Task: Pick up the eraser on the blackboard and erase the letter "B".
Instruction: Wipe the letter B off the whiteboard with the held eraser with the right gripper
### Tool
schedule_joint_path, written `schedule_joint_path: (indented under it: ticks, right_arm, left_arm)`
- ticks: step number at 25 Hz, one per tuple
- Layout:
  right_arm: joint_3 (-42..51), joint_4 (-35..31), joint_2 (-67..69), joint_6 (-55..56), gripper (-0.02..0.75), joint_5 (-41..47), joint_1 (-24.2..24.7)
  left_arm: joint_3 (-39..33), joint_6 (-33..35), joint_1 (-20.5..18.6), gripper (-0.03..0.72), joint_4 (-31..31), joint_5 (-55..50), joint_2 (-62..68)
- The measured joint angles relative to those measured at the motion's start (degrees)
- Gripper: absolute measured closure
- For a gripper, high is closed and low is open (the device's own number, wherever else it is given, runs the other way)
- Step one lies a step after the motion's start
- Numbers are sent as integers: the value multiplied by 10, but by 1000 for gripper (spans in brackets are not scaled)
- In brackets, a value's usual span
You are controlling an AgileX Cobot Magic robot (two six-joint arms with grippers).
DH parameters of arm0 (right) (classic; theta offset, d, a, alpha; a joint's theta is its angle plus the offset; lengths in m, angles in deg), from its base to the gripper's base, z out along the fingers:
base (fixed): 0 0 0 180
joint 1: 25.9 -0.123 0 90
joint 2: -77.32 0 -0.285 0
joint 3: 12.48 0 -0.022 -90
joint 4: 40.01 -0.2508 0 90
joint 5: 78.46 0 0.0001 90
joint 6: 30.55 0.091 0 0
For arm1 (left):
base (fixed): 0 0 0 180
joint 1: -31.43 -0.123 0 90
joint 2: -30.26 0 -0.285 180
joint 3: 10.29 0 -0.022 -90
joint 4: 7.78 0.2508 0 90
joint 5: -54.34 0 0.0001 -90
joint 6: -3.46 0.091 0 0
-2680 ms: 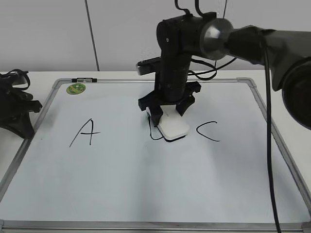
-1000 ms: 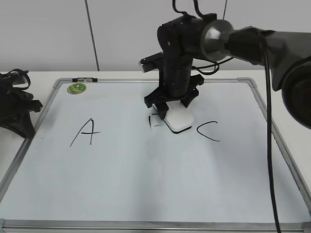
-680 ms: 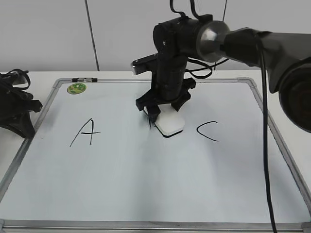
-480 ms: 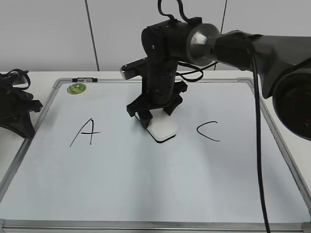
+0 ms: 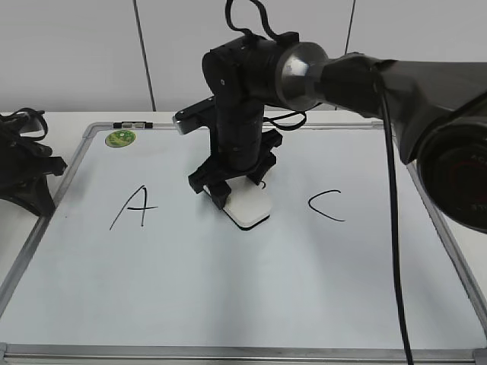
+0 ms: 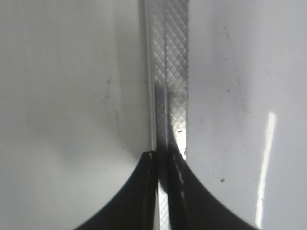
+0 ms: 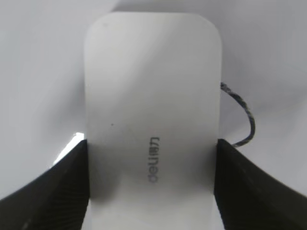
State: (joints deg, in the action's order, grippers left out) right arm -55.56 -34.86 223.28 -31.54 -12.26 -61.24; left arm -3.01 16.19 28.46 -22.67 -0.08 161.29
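Observation:
The white eraser (image 5: pixel 249 207) lies flat on the whiteboard (image 5: pixel 228 289), between the black "A" (image 5: pixel 133 207) and the black "C" (image 5: pixel 326 205). My right gripper (image 5: pixel 237 192) is shut on the eraser and presses it down; the right wrist view shows the eraser (image 7: pixel 151 110) clamped between both fingers (image 7: pixel 151 184). Of the letter "B" only a short curved stroke shows, right of the eraser (image 7: pixel 244 117) and by the fingers (image 5: pixel 263 183). My left gripper (image 6: pixel 163 158) is shut and empty, resting over the board's left frame (image 6: pixel 169 72); it sits at the far left of the exterior view (image 5: pixel 27 171).
A round green sticker (image 5: pixel 119 138) and a small black clip (image 5: pixel 132 125) sit at the board's top left corner. The right arm's cable (image 5: pixel 396 228) hangs over the board's right side. A white wall stands behind the table.
My right gripper has slid the eraser leftward and a little toward the front across the "B"; most of the letter's strokes are gone. The left arm has not moved.

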Motion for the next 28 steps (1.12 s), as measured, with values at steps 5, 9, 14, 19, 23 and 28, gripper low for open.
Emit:
schedule_joint_path:
  ticks: [5,9,14,19,23,28]
  right_arm:
    - [-1,14,0,0,194,15,9]
    - [-1,16,0,0,194,16,18]
    - [-2,22,0,0,194,15,31]
    - [-7,24,6,4,194,15,52]
    - [-11,21,8,10,194,15,58]
    - [-19,26,11,10,194,20,58]
  left_arm:
    - [0,0,0,676,-1,0,0]
    - [0,0,0,676,-1,0,0]
    - [0,0,0,676,-1,1,0]
    - [0,0,0,676,-1,3,0]
    - [0,0,0,676,-1,4,0]
    - [0,0,0,677,-1,4,0]
